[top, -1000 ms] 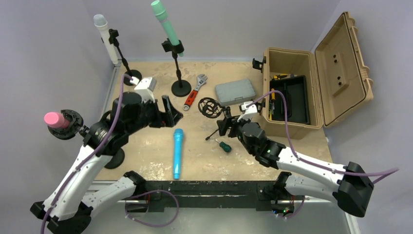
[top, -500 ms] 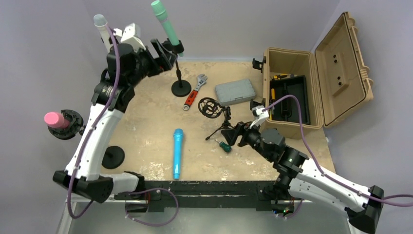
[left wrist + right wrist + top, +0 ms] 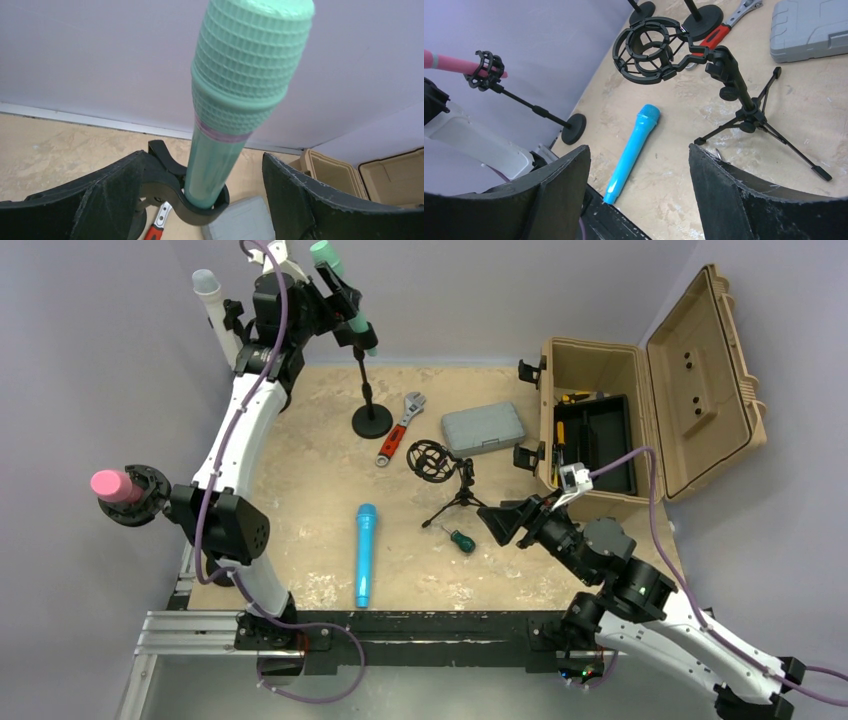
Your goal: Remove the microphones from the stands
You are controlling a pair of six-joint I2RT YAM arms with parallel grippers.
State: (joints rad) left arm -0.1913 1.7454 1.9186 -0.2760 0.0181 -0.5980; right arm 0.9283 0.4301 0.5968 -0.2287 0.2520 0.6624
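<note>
A green microphone (image 3: 338,284) (image 3: 235,100) stands tilted in the black clip (image 3: 200,197) of a round-based stand (image 3: 371,420) at the back. My left gripper (image 3: 325,292) (image 3: 202,192) is open, its fingers on either side of the microphone's handle just above the clip, not touching it. My right gripper (image 3: 503,522) (image 3: 639,192) is open and empty above the table, right of a small tripod stand (image 3: 455,500) with an empty shock mount (image 3: 651,47). A blue microphone (image 3: 364,553) (image 3: 631,145) lies flat on the table.
A white microphone (image 3: 215,315) stands at the back left, a pink one (image 3: 115,485) at the left edge. A red-handled wrench (image 3: 400,430), grey case (image 3: 484,427), small screwdriver (image 3: 460,539) and open tan toolbox (image 3: 600,430) lie around.
My left arm has swung from the table's left up to the back, bringing its open fingers round the green microphone. My right gripper has drawn back to the right, away from the tripod stand.
</note>
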